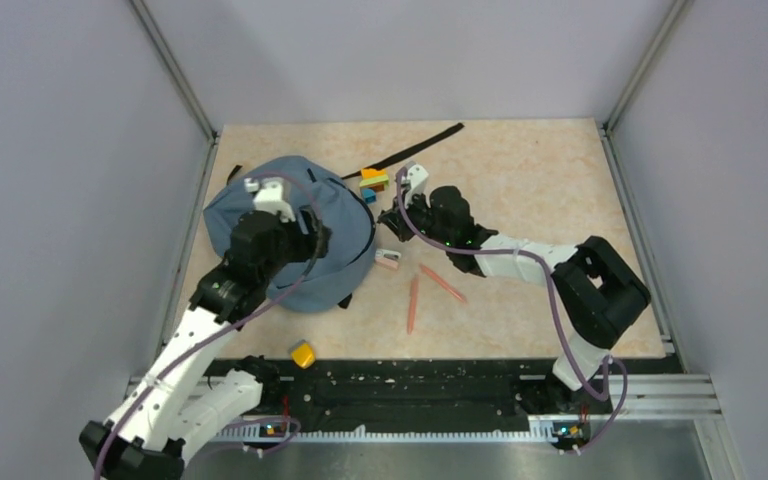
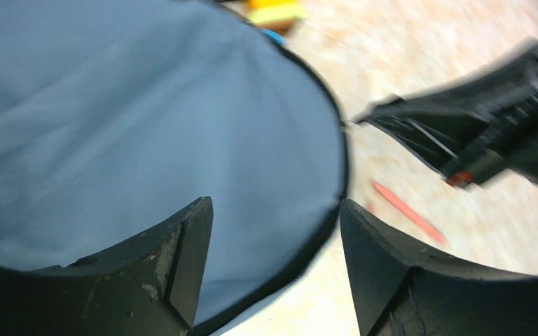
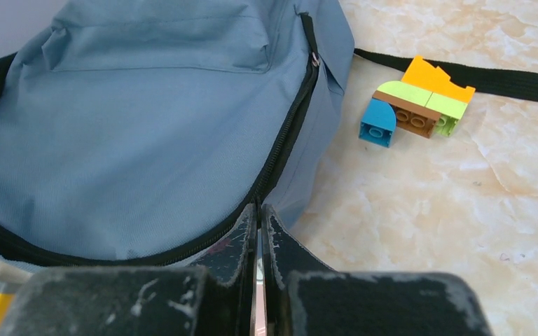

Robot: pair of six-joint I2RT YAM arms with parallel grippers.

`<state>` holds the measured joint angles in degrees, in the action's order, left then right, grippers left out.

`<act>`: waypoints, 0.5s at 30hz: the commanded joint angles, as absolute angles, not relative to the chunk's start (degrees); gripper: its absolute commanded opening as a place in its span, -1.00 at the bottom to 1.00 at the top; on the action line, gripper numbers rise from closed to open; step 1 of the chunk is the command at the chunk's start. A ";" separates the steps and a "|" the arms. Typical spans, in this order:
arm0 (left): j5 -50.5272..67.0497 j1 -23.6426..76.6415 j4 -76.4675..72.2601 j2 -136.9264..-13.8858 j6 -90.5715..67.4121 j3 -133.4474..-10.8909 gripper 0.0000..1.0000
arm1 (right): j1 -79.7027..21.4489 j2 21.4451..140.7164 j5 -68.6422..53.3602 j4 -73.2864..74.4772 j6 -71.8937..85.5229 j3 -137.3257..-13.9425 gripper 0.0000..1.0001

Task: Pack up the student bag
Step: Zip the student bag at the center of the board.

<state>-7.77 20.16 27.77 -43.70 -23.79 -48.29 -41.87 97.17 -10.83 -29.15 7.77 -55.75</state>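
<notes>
1. The student bag [image 1: 348, 235] is a big soft slate-blue backpack with black zipper trim [image 3: 287, 133] curving across its front, and the fabric is a bit slack and wrinkly
2. It lies flat on the table [image 1: 520, 170], right under the left gripper [image 2: 274, 210] and just ahead of the right gripper's [image 3: 259, 210] tips
3. The left gripper is released, jaws spread wide above the bag's black-edged rim, nothing between them
4. The right gripper is clenched tight, fingers pressed together; whether it's pinching anything, can't tell
5. Past the right gripper, off to its right, sits a cluster of toy bricks [image 3: 417, 101] in orange, green, brown and blue, touching a black strap [image 3: 504, 80]
</notes>
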 commanded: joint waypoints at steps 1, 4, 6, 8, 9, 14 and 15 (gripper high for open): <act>-3.96 32.01 12.95 -48.97 -19.24 -47.39 0.43 | -41.12 93.28 -11.95 -31.39 7.72 -55.54 -1.00; -7.81 36.99 11.18 -55.31 -17.71 -49.33 0.43 | -41.18 92.76 -11.73 -29.51 7.21 -56.05 -1.00; -9.61 38.14 11.44 -60.56 -16.68 -51.13 0.44 | -41.13 92.11 -11.91 -29.31 7.27 -55.94 -1.00; -12.62 39.75 11.88 -64.81 -15.20 -52.52 0.45 | -41.13 91.57 -11.97 -28.99 7.39 -55.68 -1.00; -14.17 40.53 12.11 -66.40 -14.34 -53.06 0.46 | -41.13 91.36 -11.89 -28.79 7.45 -55.67 -1.00; -22.02 43.85 12.06 -71.69 -12.56 -54.15 0.46 | -41.13 90.88 -12.02 -27.94 7.44 -55.68 -1.00; -23.22 44.31 11.66 -72.39 -12.30 -54.14 0.46 | -41.13 90.88 -12.10 -27.78 7.46 -55.72 -1.00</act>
